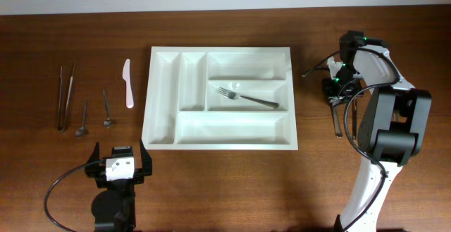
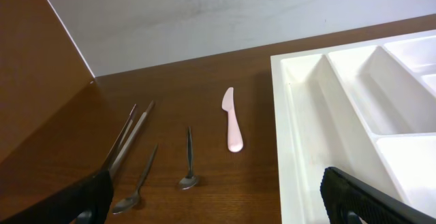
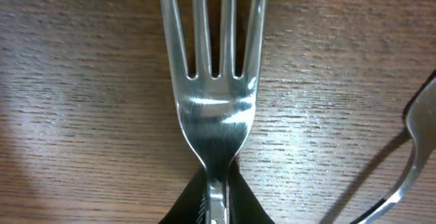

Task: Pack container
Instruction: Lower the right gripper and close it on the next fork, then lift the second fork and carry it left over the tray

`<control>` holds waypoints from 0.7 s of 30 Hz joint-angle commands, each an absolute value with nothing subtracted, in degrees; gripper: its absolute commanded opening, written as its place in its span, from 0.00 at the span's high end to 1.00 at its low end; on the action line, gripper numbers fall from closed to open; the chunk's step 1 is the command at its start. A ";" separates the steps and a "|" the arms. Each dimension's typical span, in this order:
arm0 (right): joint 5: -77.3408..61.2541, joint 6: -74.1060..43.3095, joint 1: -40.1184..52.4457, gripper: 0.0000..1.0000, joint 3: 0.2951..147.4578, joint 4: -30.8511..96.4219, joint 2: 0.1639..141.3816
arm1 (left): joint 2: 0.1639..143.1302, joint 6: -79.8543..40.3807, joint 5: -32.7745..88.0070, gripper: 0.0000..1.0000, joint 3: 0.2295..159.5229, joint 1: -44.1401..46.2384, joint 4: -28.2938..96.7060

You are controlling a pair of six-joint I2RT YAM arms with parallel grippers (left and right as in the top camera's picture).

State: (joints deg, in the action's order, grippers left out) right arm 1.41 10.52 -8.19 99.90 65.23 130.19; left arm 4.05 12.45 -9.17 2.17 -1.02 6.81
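Note:
The container (image 1: 220, 50), a large white compartmented tray, lies mid-table; its left part shows in the left wrist view (image 2: 300, 129). One metal fork (image 1: 246, 98) rests in its middle long compartment. To the tray's right, my right gripper (image 1: 337, 94) is down at the table. In the right wrist view a second fork (image 3: 214, 81) lies on the wood, tines pointing away, and the right gripper (image 3: 216, 203) is shut on its neck, a finger pressed against each side. My left gripper (image 1: 118, 165) (image 2: 218, 210) stands open near the front left edge, holding nothing.
Left of the tray lie a pale plastic knife (image 1: 127, 84) (image 2: 233, 122), two small spoons (image 1: 106, 108) (image 1: 83, 119) and metal tongs (image 1: 65, 96). Another metal utensil (image 3: 415, 149) lies just right of the gripped fork, and thin cutlery (image 1: 340, 119) shows beside the right arm.

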 commanded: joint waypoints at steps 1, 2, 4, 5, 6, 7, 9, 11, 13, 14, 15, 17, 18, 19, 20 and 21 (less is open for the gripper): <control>3.75 10.09 -7.92 0.89 98.59 65.32 130.98 | 3.57 12.93 -8.58 0.01 1.85 -0.75 6.66; 3.73 10.20 -7.92 0.89 98.59 65.32 130.98 | 3.57 12.93 -8.58 0.01 1.85 -0.75 6.66; 3.68 10.72 -7.88 0.90 98.59 65.36 130.98 | 3.57 12.93 -8.58 0.01 1.85 -0.75 6.66; 3.73 10.81 -7.88 0.90 98.59 65.36 130.98 | 3.57 12.93 -8.58 0.01 1.85 -0.75 6.66; 3.70 11.22 -7.88 0.91 98.59 65.52 130.98 | 3.57 12.93 -8.58 0.01 1.85 -0.75 6.66; 3.70 11.51 -7.88 0.93 98.59 65.58 130.98 | 3.57 12.93 -8.58 0.01 1.85 -0.75 6.66; 3.70 11.60 -7.88 0.96 98.59 65.60 130.98 | 3.57 12.93 -8.58 0.01 1.85 -0.75 6.66; 3.68 11.57 -7.88 0.96 98.59 65.60 130.98 | 3.57 12.93 -8.58 0.01 1.85 -0.75 6.66; 3.68 11.57 -7.88 0.96 98.59 65.60 130.98 | 3.57 12.93 -8.58 0.01 1.85 -0.75 6.66; 3.68 11.57 -7.88 0.96 98.70 65.67 130.98 | 3.57 12.93 -8.58 0.01 1.85 -0.75 6.66; 3.68 11.57 -7.88 0.96 98.91 65.80 130.98 | 3.57 12.93 -8.58 0.01 1.85 -0.75 6.66; 3.68 11.60 -7.88 0.96 99.79 66.19 130.98 | 3.57 12.93 -8.58 0.01 1.85 -0.75 6.66; 3.68 11.60 -7.88 0.96 100.44 66.52 130.87 | 3.57 12.93 -8.58 0.01 1.85 -0.75 6.66; 3.68 11.60 -7.88 0.96 101.36 66.94 130.87 | 3.57 12.93 -8.58 0.01 1.85 -0.75 6.66; 3.68 11.60 -7.86 0.96 102.39 67.44 130.87 | 3.57 12.93 -8.58 0.01 1.85 -0.75 6.66; 3.68 11.62 -7.88 0.96 103.59 68.12 130.87 | 3.57 12.93 -8.58 0.01 1.85 -0.75 6.66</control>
State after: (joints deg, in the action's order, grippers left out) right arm 2.42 11.18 -8.14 100.40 67.09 130.28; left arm 4.05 12.45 -9.17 2.17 -1.02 6.81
